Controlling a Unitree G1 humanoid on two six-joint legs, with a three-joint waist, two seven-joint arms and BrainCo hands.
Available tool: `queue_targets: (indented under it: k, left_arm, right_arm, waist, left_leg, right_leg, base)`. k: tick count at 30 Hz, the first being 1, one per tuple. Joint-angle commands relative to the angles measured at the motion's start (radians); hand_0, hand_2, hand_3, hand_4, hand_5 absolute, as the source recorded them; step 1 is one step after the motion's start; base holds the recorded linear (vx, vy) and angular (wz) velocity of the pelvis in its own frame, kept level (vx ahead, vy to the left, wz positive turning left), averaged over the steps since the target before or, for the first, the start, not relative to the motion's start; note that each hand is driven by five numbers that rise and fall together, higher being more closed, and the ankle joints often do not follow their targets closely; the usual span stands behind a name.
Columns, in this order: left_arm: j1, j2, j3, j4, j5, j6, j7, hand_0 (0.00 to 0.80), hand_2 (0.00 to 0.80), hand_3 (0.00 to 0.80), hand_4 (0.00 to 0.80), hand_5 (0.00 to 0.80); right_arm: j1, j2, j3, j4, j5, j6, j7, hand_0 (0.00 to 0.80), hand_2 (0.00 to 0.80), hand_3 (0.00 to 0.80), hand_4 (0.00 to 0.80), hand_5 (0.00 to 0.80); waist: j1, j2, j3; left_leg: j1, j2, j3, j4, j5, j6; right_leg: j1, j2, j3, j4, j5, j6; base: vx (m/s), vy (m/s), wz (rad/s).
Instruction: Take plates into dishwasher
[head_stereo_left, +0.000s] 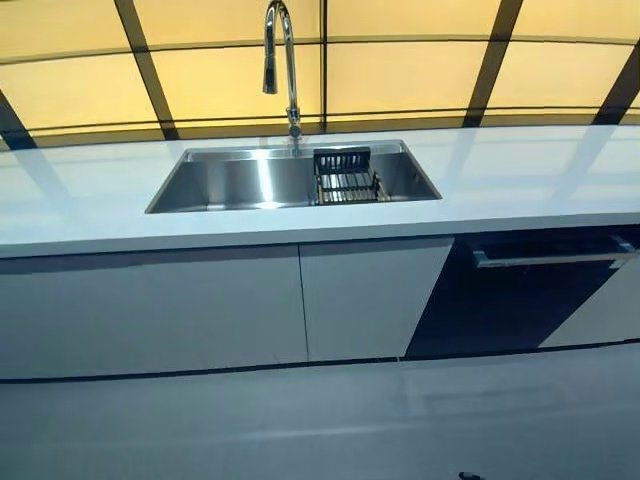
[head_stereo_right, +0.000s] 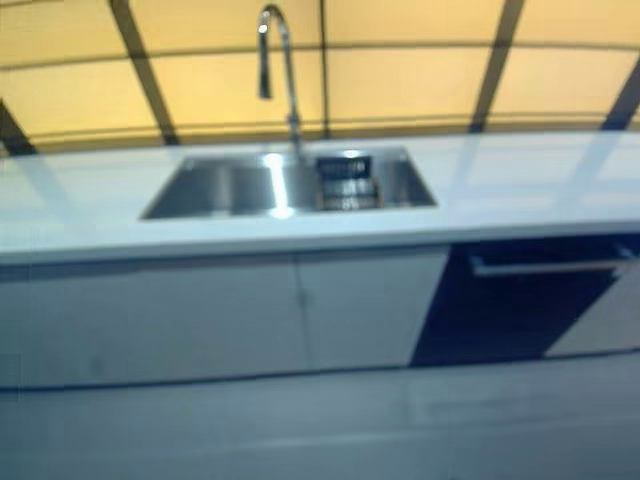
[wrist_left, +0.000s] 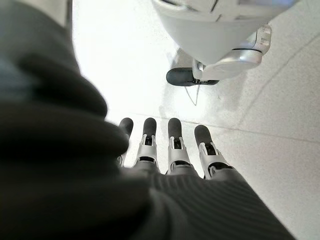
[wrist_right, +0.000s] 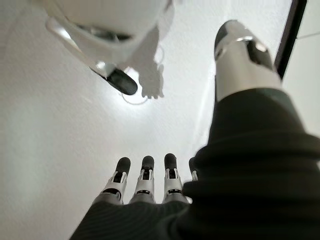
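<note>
A steel sink (head_stereo_left: 240, 180) is set in the white counter (head_stereo_left: 520, 180), with a tall tap (head_stereo_left: 285, 60) behind it. A dark dish rack (head_stereo_left: 347, 177) sits in the sink's right part. I see no plates. The dark dishwasher door (head_stereo_left: 510, 295) with a silver handle (head_stereo_left: 550, 257) is under the counter at the right, shut. Neither hand shows in the eye views. My left hand (wrist_left: 170, 145) hangs over the floor with its fingers straight and empty. My right hand (wrist_right: 150, 177) hangs likewise, fingers straight, thumb (wrist_right: 242, 60) out, empty.
White cabinet doors (head_stereo_left: 230, 305) run under the counter left of the dishwasher. Yellow-lit window panes with dark frames (head_stereo_left: 400, 70) stand behind the counter. Pale floor (head_stereo_left: 320, 420) lies between me and the cabinets.
</note>
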Motion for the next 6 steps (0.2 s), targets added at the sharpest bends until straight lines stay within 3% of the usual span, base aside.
queue_targets:
  k: [1, 6]
  left_arm:
    - [-0.091, -0.020, -0.004, 0.060, 0.000, -0.003, -0.013, 0.000, 0.000, 0.000, 0.000, 0.000]
    - [-0.092, -0.025, -0.025, 0.049, -0.004, 0.002, -0.007, 0.000, 0.000, 0.000, 0.000, 0.000]
  right_arm:
    - [-0.097, 0.003, 0.022, 0.049, -0.049, -0.002, -0.026, 0.000, 0.000, 0.000, 0.000, 0.000]
    - [-0.095, 0.012, 0.038, 0.034, -0.036, -0.015, 0.017, 0.000, 0.000, 0.000, 0.000, 0.000]
  waist:
    - [0.032, -0.044, 0.049]
    - [0.029, -0.052, 0.049]
  left_leg:
    - [0.057, -0.056, -0.035, 0.007, -0.085, 0.073]
    - [0.061, -0.061, -0.031, 0.007, -0.091, 0.081]
  right_leg:
    - [-0.126, 0.026, -0.031, -0.030, 0.154, -0.016]
    - [-0.132, 0.029, -0.017, -0.030, 0.158, -0.015]
  base:
    - [-0.054, 0.005, -0.06]
    - [-0.029, 0.009, -0.02]
